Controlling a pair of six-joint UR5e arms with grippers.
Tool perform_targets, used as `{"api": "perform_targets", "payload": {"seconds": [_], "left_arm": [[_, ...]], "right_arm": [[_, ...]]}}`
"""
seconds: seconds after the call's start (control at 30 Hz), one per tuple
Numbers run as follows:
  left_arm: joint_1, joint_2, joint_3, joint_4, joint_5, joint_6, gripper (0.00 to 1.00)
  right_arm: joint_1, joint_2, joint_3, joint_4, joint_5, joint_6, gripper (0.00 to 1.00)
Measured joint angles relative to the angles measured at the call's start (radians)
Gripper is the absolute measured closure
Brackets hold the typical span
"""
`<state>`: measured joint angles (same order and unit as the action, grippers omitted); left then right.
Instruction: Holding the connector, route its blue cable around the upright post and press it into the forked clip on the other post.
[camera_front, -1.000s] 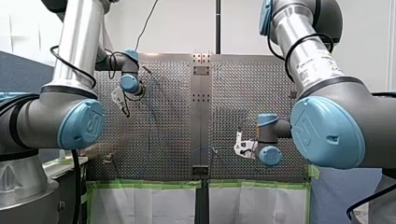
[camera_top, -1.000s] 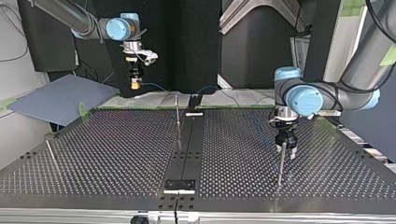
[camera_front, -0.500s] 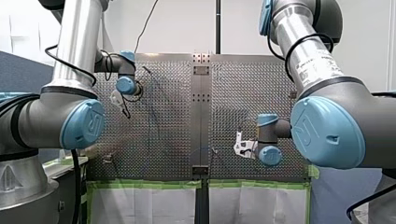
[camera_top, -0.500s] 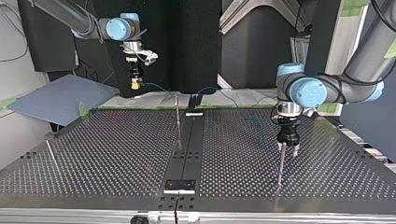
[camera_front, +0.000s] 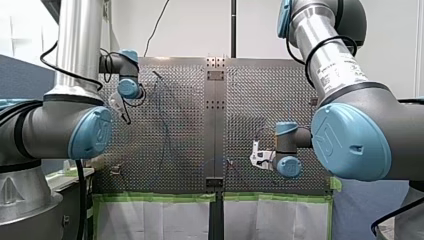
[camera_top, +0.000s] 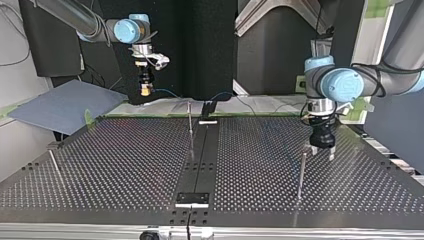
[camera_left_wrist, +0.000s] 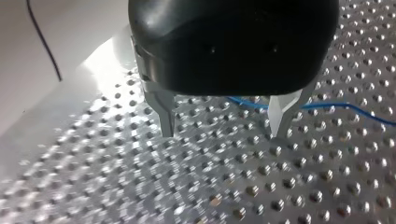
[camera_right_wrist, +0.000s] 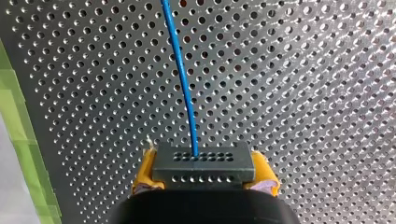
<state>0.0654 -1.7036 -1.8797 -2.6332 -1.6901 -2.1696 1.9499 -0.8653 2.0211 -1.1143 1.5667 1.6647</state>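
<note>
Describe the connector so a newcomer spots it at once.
Find my right gripper, hanging above the perforated table at the top view's left. Its yellow pads clamp the connector: a dark block with two rows of holes. Only it has the blue cable leaving it.

Three posts (camera_top: 190, 120) (camera_top: 301, 172) (camera_top: 54, 164) — one connector (camera_right_wrist: 203, 167), one blue cable (camera_right_wrist: 181, 79) — two end effectors (camera_left_wrist: 219, 126) (camera_top: 145, 89).

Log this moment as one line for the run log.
right hand: shut on connector | blue cable: runs out from connector | left hand: open, empty, near upright post
</note>
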Motion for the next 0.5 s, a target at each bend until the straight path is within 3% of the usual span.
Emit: {"api": "perform_targets", "payload": {"seconds": [0.33,0.5], "left_arm": [[0.009,0.093,-0.091,-0.078,-0.092,0.093,0.01],[0.003,0.134,-0.086,-0.118,-0.133,0.134,0.01]], "right_arm": [[0.002,0.000,0.000,-0.004,-0.006,0.001,1.00],[0.003,0.000,0.000,-0.004,-0.006,0.003,1.00]]}}
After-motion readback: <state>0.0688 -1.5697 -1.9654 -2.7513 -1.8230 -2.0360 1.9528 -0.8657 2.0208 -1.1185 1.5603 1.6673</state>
